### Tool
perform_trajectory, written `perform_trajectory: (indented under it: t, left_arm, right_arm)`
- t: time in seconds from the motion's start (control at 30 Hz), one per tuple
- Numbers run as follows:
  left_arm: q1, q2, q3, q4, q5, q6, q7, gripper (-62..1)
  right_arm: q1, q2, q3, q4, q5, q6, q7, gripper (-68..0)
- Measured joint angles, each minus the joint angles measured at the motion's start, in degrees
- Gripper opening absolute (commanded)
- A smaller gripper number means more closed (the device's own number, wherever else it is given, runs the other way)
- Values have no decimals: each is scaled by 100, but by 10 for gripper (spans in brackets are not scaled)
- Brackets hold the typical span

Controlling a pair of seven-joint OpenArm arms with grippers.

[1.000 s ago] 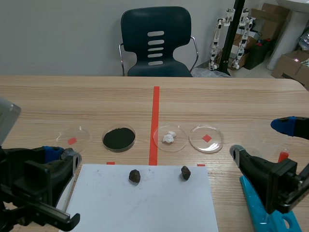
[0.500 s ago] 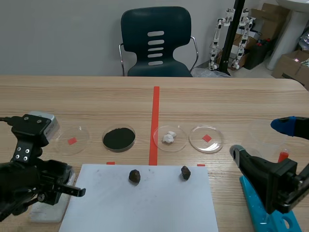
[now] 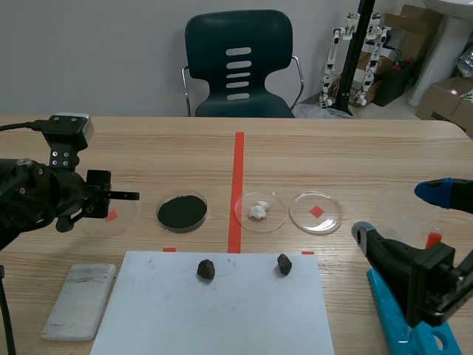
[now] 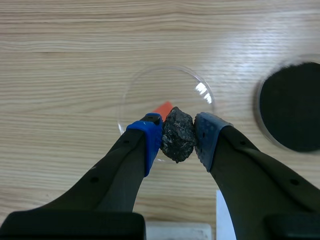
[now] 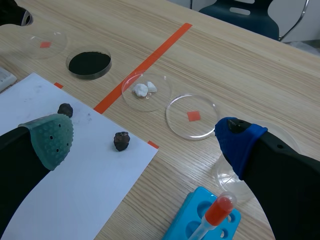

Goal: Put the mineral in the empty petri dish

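The left gripper (image 3: 118,197) is closed on the mineral (image 4: 177,134): its 2 blue pads (image 4: 150,137) press the dark, rough stone from both sides. The gripper is above the empty petri dish (image 4: 145,92), the one at the far left of the row, which has a red tape square under it. The mineral seems to hang over the near part of the dish, but I cannot tell if it touches the glass. Beside this dish stands the dish of black powder (image 3: 182,211), then the dish with white pieces (image 3: 260,211). The right gripper (image 5: 144,140) is wide open, low at the right side of the table (image 3: 355,155). 2 dark stones (image 3: 206,269) (image 3: 284,264) lie on the white paper (image 3: 222,318).
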Motion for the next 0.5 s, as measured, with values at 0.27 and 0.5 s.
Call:
perform_trajectory:
  t: [0.27,0.5]
  left_arm:
    - [-621,199,0,-953,-2,-4,48,-519]
    - [-848,225,0,-1475,-2,-15,216,-517]
  right_arm:
    - [0,0,0,0,0,0,0,-84]
    - [0,0,0,0,0,0,0,-84]
